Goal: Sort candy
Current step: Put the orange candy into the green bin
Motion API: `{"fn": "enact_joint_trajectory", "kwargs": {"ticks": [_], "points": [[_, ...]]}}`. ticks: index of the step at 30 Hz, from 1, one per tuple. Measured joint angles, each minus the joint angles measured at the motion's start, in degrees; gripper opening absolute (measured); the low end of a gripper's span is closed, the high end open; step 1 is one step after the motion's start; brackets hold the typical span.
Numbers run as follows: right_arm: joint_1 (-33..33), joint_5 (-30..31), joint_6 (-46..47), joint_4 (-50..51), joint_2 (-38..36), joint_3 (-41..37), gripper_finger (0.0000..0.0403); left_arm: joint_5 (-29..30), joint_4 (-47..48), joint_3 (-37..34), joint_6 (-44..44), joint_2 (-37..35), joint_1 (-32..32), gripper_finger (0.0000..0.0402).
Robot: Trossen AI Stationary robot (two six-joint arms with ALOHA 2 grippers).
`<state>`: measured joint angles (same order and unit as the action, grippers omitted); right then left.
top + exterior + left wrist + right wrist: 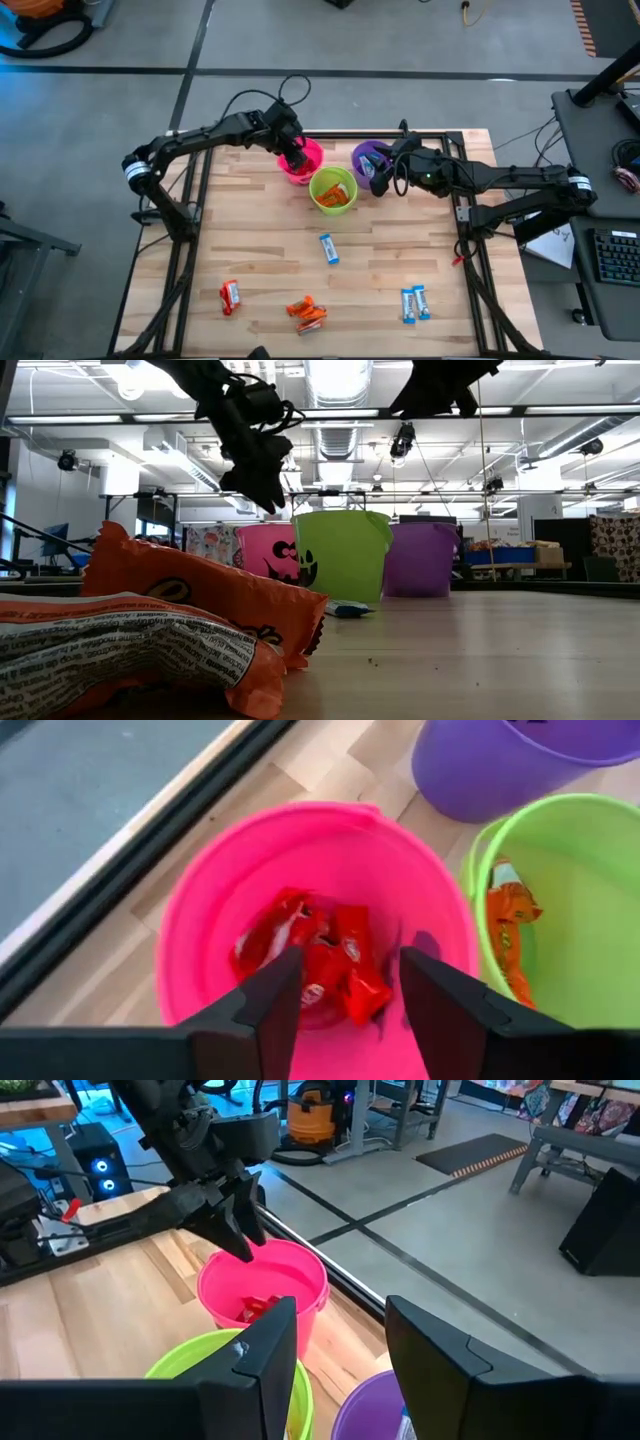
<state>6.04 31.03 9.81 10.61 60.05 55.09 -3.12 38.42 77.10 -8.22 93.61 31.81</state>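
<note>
The left jaws [345,995] stand parted and empty over the pink cup [200,920], with crinkly red candies [320,955] heaped directly beneath them on its floor; this looks like the drop-off step of sorting just finished. The right jaws [340,1345] hover open, holding nothing, above the purple cup [368,155], the green cup [333,190] between the two arms with orange candy [508,915] inside. Next, I judge, either arm must travel well away from the cups to the loose pieces on the wooden surface [260,250]: blue-and-white candies [414,303], a red one [230,296], orange ones [306,312]. The wrappers are shiny, slippery, oblong; the cups smooth plastic.
</note>
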Motion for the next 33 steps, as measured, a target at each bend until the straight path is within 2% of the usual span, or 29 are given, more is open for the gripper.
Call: {"fn": "enact_joint_trajectory", "kwargs": {"ticks": [3,8,13,20,28,33], "points": [[0.00,0.00,-0.29,0.06,0.00,0.00,0.0140,-1.63,2.44,0.00,-1.37,-1.06,-0.94,0.0165],[0.21,-0.03,1.22,0.49,0.00,0.00,0.0132,-8.41,11.79,0.09,-7.80,-5.71,-3.78,0.0170],[1.10,-0.17,1.19,2.41,0.00,0.00,0.0123,-10.06,22.36,0.09,-16.60,-11.68,-11.00,0.0164],[2.89,-0.17,-0.38,2.82,0.00,0.00,0.0112,-2.75,23.18,-1.04,-39.80,-16.14,-27.17,0.0162],[3.12,-1.69,-0.82,2.84,0.00,0.00,0.0101,-2.62,23.53,-10.13,-66.71,-15.00,-45.68,0.0162],[3.13,-3.53,-0.86,2.87,0.00,0.00,0.0101,-3.70,23.16,-16.43,-81.10,-13.68,-52.17,0.0162]]}}
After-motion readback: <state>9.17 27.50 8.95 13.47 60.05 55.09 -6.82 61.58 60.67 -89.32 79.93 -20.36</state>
